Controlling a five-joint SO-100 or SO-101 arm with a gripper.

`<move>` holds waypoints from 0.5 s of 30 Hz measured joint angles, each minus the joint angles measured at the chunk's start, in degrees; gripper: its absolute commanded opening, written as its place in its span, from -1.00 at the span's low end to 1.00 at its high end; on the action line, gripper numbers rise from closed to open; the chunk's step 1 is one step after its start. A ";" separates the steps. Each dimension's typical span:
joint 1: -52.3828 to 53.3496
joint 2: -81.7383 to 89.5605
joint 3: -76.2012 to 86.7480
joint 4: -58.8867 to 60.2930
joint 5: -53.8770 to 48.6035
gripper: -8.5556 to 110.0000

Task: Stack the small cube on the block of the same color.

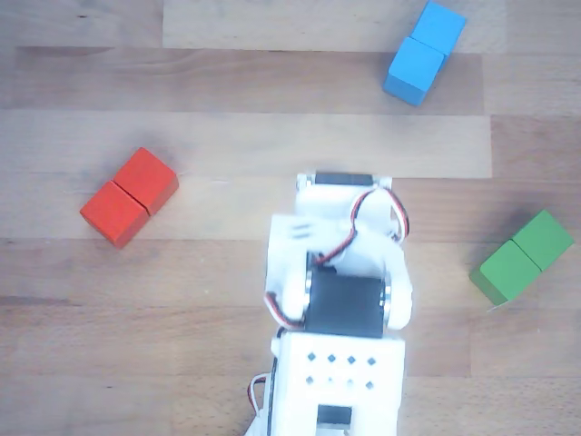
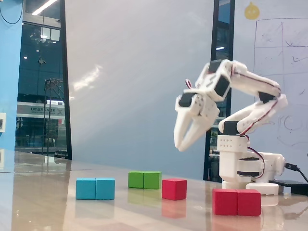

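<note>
In the fixed view the small red cube [image 2: 174,188] rests on the table. The red two-cube block [image 2: 237,201] lies to its right, nearer the camera. My gripper [image 2: 180,147] hangs well above the cube, pointing down. Its fingers are shut, with nothing between them. In the other view the red block [image 1: 129,197] lies to the left of the arm [image 1: 338,300]. There the arm hides the small cube, and the fingertips do not show.
A blue two-cube block [image 2: 95,188] [image 1: 424,52] and a green two-cube block [image 2: 144,179] [image 1: 522,257] lie on the wooden table. The arm's base [image 2: 245,168] stands behind the red block in the fixed view.
</note>
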 measured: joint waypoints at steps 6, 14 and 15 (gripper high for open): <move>0.00 -14.33 -16.44 5.27 0.00 -0.85; 0.00 -26.72 -35.77 22.06 0.00 -0.85; 0.00 -27.69 -36.65 23.55 0.00 -0.85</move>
